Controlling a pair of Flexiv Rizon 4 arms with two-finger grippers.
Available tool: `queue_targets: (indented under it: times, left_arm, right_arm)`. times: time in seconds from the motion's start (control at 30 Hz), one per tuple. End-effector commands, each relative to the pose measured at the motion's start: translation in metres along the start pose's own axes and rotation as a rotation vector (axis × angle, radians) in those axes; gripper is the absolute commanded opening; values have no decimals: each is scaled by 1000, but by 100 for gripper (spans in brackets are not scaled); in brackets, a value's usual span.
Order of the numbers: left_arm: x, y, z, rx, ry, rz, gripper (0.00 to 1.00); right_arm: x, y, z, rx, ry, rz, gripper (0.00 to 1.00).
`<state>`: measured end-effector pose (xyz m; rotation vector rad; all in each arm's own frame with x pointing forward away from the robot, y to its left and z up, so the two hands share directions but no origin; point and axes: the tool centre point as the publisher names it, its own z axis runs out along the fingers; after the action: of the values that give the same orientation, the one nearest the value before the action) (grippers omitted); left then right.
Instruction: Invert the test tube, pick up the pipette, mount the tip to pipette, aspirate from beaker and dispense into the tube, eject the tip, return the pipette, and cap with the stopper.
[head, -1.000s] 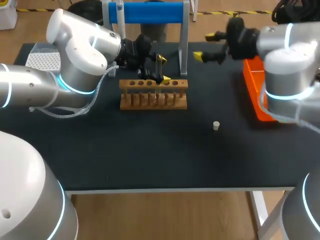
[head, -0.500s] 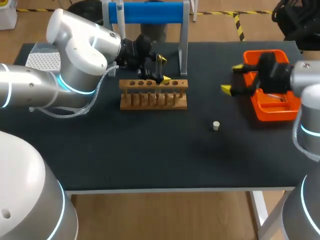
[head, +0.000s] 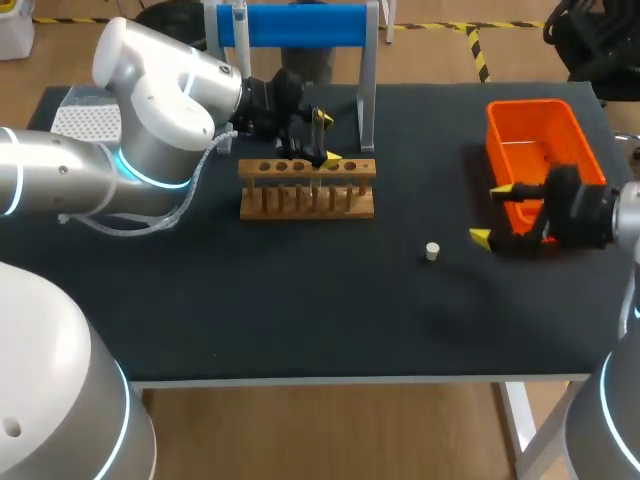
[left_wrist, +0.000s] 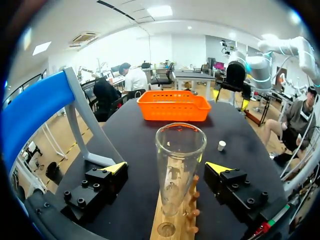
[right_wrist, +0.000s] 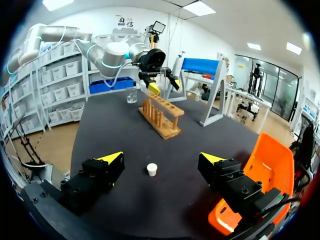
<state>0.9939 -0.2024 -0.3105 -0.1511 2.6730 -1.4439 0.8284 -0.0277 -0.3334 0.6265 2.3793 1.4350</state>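
The test tube (left_wrist: 180, 170) stands mouth-up in the wooden rack (head: 307, 187), and the right gripper (head: 490, 214) has come down near the stopper (head: 432, 251).
The left gripper (head: 326, 138) has not moved, its fingers wide on either side of the tube without touching it. The right gripper has swung forward past the orange basket (head: 540, 130); its fingers are spread wide, and the stopper lies on the table (head: 300, 300) just ahead of them.

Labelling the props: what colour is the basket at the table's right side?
The basket is bright orange, clearest in the head view.
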Motion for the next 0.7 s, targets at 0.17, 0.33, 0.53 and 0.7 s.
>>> queue_targets:
  times: [0.17, 0.33, 0.53, 0.7]
  left_arm:
    - [0, 0, 0, -1, 0, 0, 100]
    - [0, 0, 0, -1, 0, 0, 100]
    - [0, 0, 0, -1, 0, 0, 100]
    - [0, 0, 0, -1, 0, 0, 100]
  right_arm:
    - [12, -19, 22, -3, -35, 18, 100]
    - [19, -27, 32, 6, -38, 22, 100]
    - [32, -37, 45, 28, -18, 15, 100]
    - [36, -43, 55, 41, -24, 20, 100]
